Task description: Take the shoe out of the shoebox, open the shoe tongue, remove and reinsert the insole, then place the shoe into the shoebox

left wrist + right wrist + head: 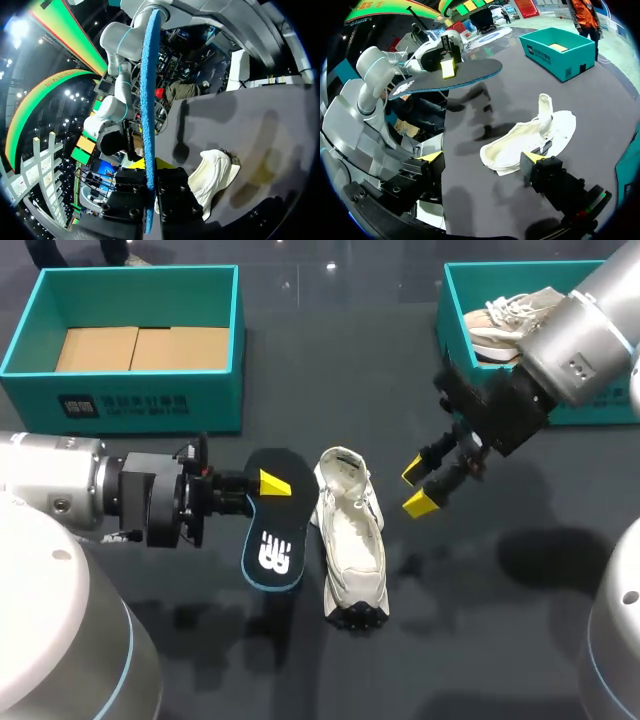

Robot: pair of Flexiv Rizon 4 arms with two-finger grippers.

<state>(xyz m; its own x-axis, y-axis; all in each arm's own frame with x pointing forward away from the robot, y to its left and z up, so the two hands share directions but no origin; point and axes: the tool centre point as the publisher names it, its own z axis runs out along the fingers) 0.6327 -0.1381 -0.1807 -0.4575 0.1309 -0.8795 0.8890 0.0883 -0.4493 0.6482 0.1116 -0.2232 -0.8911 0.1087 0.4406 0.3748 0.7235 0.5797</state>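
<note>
On the worktop (pixel 480 630) lies the shoe (pixel 352 540). My left gripper (pixel 268 485) has its fingers clamped on the insole (pixel 272 550), held up just beside the shoe. My right gripper (pixel 424 486) hangs near, fingers apart. With nothing holding the shoe, I think pushing the insole in could slide it away or fold the insole.

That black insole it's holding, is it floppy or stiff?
Probably fairly stiff: pinched at one edge by the left gripper, the insole sticks out with hardly any droop. Likely light and thin: edge-on in the left wrist view it is just a narrow blue strip.
</note>
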